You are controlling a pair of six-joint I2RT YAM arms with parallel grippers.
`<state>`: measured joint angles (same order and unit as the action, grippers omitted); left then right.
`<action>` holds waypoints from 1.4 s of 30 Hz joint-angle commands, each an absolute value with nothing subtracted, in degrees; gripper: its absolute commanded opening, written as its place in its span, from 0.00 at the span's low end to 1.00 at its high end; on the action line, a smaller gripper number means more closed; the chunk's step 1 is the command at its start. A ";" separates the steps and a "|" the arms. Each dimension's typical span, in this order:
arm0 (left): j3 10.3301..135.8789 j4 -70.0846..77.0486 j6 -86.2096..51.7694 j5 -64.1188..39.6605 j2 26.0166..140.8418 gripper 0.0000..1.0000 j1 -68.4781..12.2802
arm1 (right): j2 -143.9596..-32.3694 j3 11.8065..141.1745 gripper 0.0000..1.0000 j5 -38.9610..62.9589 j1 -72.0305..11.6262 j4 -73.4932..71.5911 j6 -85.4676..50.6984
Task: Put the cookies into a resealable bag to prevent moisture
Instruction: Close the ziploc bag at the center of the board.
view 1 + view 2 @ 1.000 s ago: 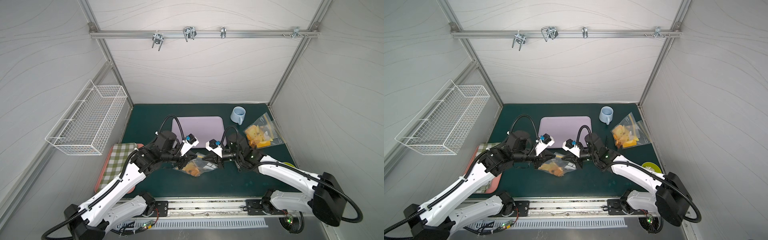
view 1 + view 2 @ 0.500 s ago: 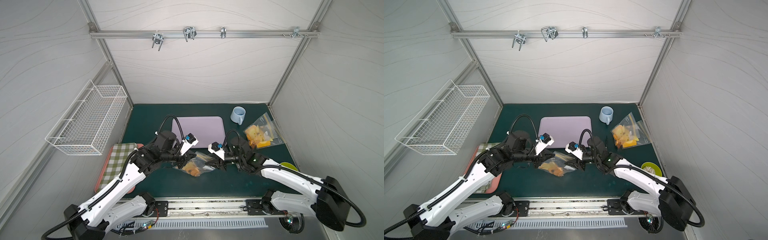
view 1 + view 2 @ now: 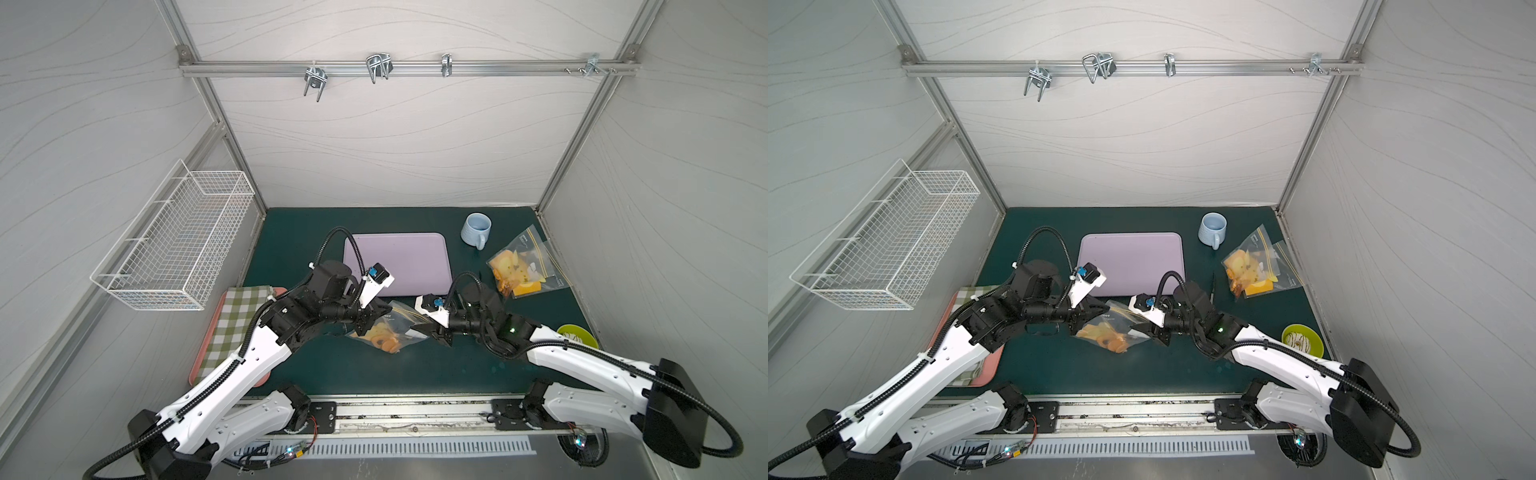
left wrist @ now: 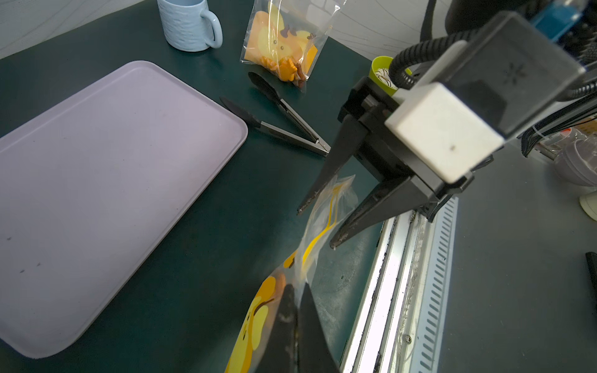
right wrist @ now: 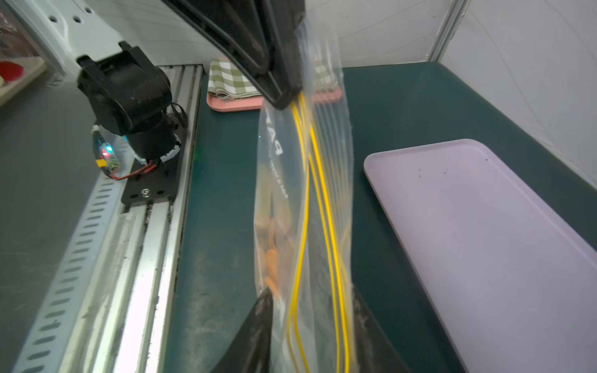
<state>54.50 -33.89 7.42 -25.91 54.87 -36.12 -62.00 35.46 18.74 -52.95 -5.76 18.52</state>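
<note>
On the clear resealable bag [image 5: 281, 181] I held up beside the lavender tray [image 5: 484, 242], I could make out only large white letters, seemingly "PA", turned sideways. The fine print below them was too small to read, as was the print on the second bag [image 3: 525, 266] beyond the tray.

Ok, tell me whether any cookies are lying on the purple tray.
No, the lilac tray lies bare in the left wrist view; the cookies sit in the green bowl.
</note>
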 commanded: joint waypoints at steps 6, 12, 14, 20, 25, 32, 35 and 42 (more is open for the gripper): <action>55.76 -30.85 6.86 -28.65 55.33 0.00 -34.98 | -60.00 34.10 0.35 10.81 -54.83 -9.86 21.80; 55.90 -31.39 6.77 -26.97 55.55 0.00 -34.63 | -57.69 32.23 0.06 10.58 -55.03 -11.27 20.47; 55.98 -31.55 6.78 -26.45 55.63 0.00 -34.35 | -57.12 31.74 0.00 10.95 -54.95 -11.34 19.66; 56.15 -31.90 7.44 -26.86 55.02 0.47 -33.75 | -57.59 32.94 0.00 18.85 -53.05 -8.12 17.34; 56.14 -32.74 9.82 -30.98 54.56 0.51 -33.76 | -57.61 33.69 0.00 24.14 -51.49 -6.85 16.04; 56.93 -34.66 13.87 -35.72 54.05 0.38 -33.72 | -58.41 35.17 0.00 28.84 -49.83 -5.10 15.74; 57.04 -35.07 14.48 -36.20 54.34 0.28 -33.69 | -58.34 35.63 0.00 30.12 -48.96 -4.59 15.55; 56.88 -34.77 13.84 -35.82 54.96 0.00 -33.73 | -58.36 36.73 0.00 31.57 -47.65 -1.17 15.72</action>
<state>54.59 -35.64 12.88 -35.24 54.81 -33.89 -58.37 34.63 29.19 -48.18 -3.53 15.84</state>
